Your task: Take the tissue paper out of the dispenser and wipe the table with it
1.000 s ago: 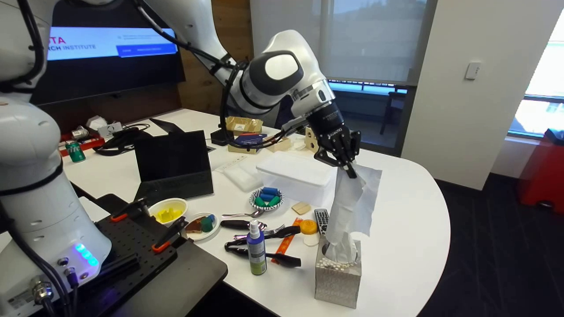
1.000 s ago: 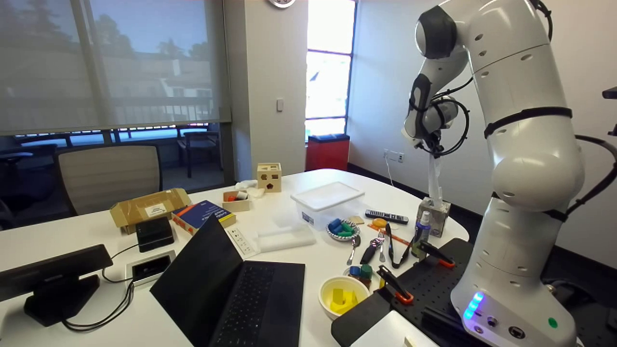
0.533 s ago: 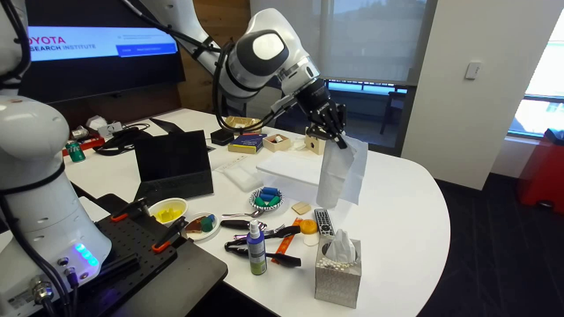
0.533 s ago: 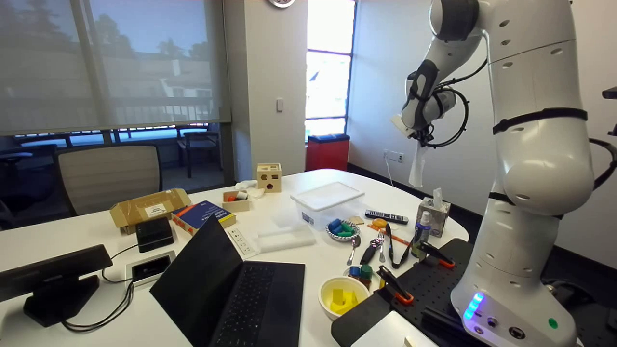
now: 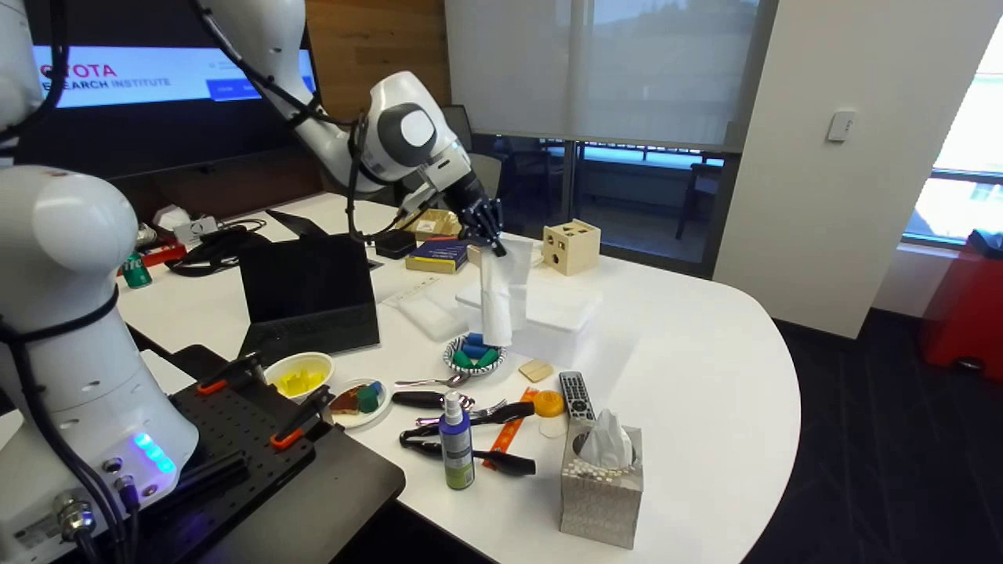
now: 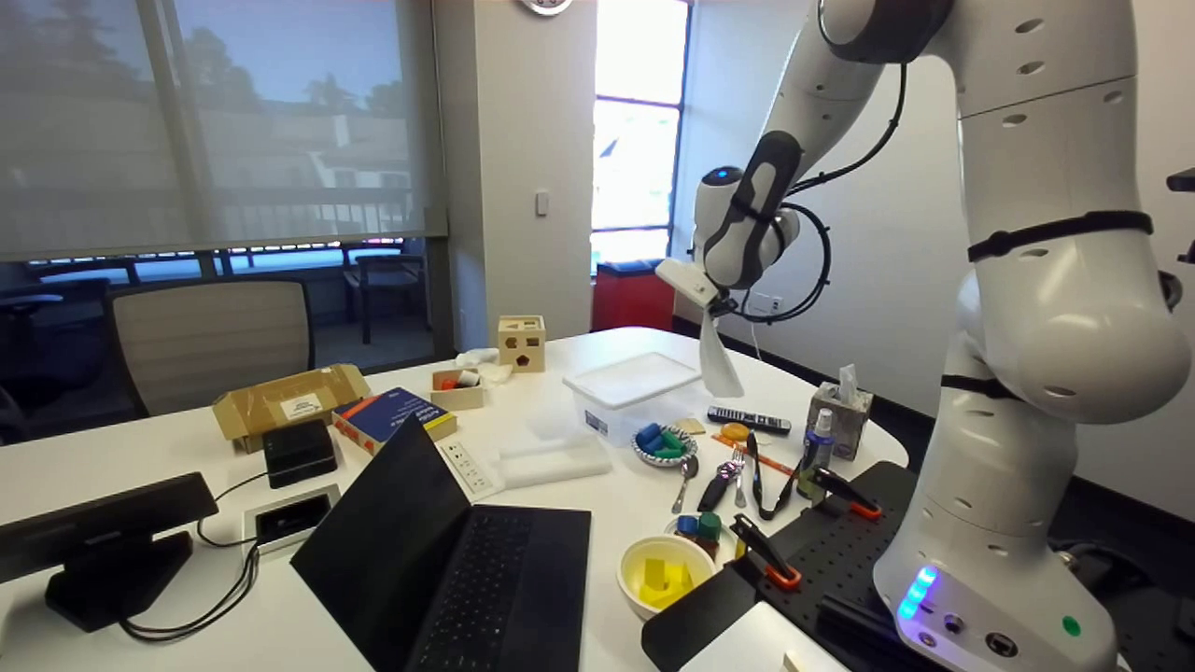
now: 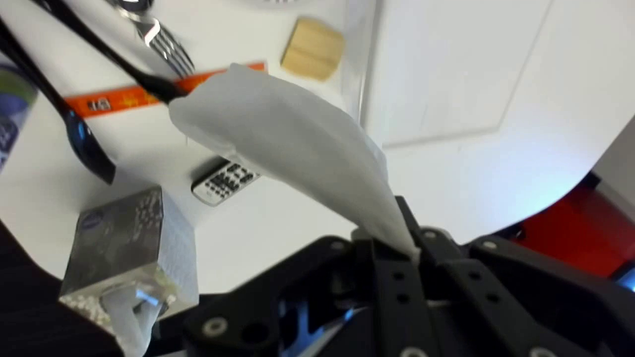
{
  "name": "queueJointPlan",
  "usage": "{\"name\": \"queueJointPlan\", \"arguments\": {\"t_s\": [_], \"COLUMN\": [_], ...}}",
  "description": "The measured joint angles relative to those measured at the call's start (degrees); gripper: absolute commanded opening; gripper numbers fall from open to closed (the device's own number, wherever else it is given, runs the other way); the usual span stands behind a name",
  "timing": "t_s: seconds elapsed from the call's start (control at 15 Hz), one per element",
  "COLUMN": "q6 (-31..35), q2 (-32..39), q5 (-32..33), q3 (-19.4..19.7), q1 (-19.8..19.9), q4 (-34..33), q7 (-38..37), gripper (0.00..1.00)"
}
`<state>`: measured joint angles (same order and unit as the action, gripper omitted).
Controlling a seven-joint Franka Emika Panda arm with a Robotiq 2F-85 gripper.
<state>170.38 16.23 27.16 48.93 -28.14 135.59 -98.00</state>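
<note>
My gripper [image 5: 498, 249] is shut on a white tissue paper [image 5: 497, 305]. The sheet hangs down from the fingertips, above the bowl of blocks and the clear box in that exterior view. It also shows in an exterior view [image 6: 717, 362] and the wrist view [image 7: 297, 144], where its pinched end sits between the gripper's fingers [image 7: 397, 238]. The grey dispenser [image 5: 600, 505] stands upright near the table's front edge, apart from the held sheet, with another tissue poking from its slot. The dispenser also shows in the wrist view [image 7: 119, 248]. The white table [image 5: 705, 392] lies below.
A clear box with a white lid [image 6: 637, 381], a patterned bowl of blocks [image 5: 475, 354], a spray bottle [image 5: 456, 442], a remote [image 5: 576, 394], tongs [image 5: 470, 442] and a tan block [image 5: 536, 370] stand around. A laptop [image 5: 309, 294] and wooden shape cube [image 5: 572, 247] are farther off.
The tissue has come free of the dispenser. My gripper has carried it away from the dispenser toward the clear box and bowl. A fresh tissue pokes from the slot.
</note>
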Motion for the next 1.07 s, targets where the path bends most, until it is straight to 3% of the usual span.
{"name": "queueJointPlan", "arguments": {"t_s": [0.33, 0.47, 0.8, 1.07], "q6": [0.20, 0.21, 2.48, 4.64], "q2": [1.92, 4.22, 14.48, 24.06], "q5": [-2.04, -2.16, -1.00, -4.60], "q3": [-14.91, -18.49, -18.89, -16.87], "q1": [-1.68, -1.87, -3.13, -5.02], "q4": [1.74, 1.68, 0.41, -2.40], "q7": [0.34, 0.31, -0.08, 1.51], "gripper": [0.00, 0.00, 0.00, 0.00]}}
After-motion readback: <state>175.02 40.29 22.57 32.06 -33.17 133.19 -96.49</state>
